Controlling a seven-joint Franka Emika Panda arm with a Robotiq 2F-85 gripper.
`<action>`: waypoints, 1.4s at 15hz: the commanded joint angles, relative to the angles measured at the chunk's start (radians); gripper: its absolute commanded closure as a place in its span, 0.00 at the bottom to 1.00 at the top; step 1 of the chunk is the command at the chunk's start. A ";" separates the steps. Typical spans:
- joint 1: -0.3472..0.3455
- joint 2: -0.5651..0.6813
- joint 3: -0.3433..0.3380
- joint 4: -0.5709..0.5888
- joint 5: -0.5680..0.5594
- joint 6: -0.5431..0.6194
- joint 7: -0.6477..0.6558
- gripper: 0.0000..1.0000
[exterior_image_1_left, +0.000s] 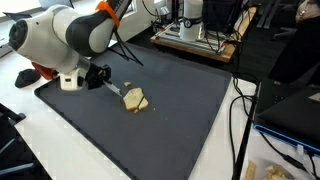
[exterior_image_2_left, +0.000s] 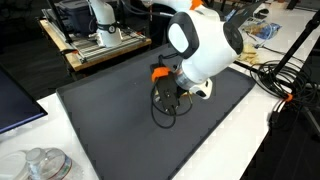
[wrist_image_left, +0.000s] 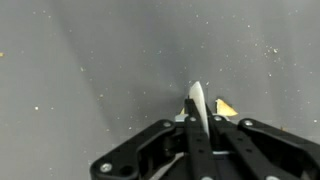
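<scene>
One thin white utensil, likely light and stiff, is pinched by its near end in the closed claw.

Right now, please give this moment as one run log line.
gripper: shut on thin white tool | tool tip: next to tan pieces | surface: dark mat

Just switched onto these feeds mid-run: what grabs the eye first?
The bulky white arm bends low over the dark mat, its gripper shut on a thin pale blade. At the blade's tip a tan bread-like chunk lies on the mat; whether the two touch cannot be told.
</scene>
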 joint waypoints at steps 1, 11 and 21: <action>-0.026 -0.158 0.018 -0.237 0.027 0.149 0.090 0.99; -0.051 -0.434 0.015 -0.652 0.174 0.406 0.318 0.99; -0.124 -0.725 0.062 -1.123 0.606 0.886 0.300 0.99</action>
